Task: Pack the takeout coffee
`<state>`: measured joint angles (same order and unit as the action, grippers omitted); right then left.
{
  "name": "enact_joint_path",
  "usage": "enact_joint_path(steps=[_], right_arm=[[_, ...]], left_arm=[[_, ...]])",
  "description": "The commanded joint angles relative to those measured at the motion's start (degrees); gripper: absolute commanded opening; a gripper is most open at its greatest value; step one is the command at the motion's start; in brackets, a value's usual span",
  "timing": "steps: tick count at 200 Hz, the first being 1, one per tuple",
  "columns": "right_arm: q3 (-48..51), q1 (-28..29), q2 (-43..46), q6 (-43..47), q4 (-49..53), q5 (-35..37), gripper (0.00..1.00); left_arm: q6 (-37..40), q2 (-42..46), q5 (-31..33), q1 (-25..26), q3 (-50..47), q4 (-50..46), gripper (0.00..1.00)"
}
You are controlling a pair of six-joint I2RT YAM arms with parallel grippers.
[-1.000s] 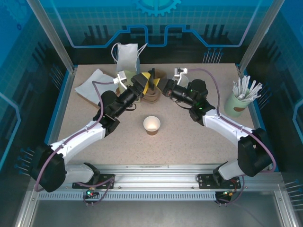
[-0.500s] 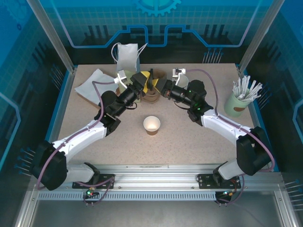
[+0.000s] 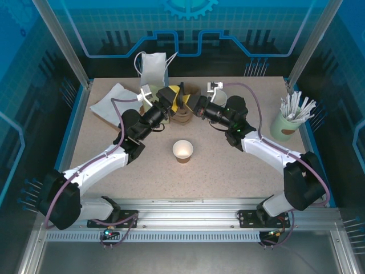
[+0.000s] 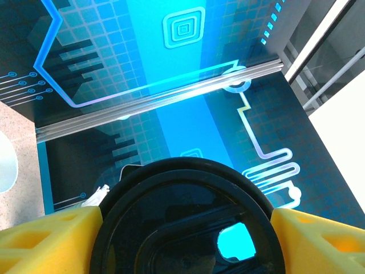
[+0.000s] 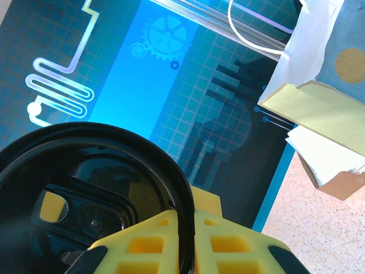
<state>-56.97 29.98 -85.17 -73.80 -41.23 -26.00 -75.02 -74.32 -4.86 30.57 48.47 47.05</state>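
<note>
Edging leftward, right gripper (image 3: 197,105) now meets left gripper (image 3: 178,98) at back-centre; both pinch black lid (image 4: 191,220), held aloft. Brown cup (image 3: 183,150) sits uncovered mid-table, so capping comes before packing.

Your takeout coffee (image 3: 182,118) near the bench's (image 3: 239,168) far edge, open cup (image 3: 183,150) before it, bag (image 3: 153,68) behind, stirrer holder (image 3: 287,125) at right edge.

Robot lab cell, circuit-print walls (image 3: 239,25)

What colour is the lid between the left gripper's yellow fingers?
Glossy black; the lid shows best in the left wrist view.
</note>
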Motion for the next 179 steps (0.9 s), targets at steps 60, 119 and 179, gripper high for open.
enact_joint_path(steps=[60,119,179], right_arm=[[-1.65,0.26,-0.94,0.22,-1.02,0.46,0.21],[4.2,-5.24,10.04,15.83,19.58,3.62,0.55],[2.58,-6.85,21.46,46.41,56.17,16.95,0.67]], left_arm=[[1.3,0.38,0.67,-0.12,-2.81,2.88,0.66],[19.77,6.93,8.39,-0.78,-8.74,-12.23,0.65],[53.78,8.35,21.17,8.97,-8.83,-33.79,0.66]])
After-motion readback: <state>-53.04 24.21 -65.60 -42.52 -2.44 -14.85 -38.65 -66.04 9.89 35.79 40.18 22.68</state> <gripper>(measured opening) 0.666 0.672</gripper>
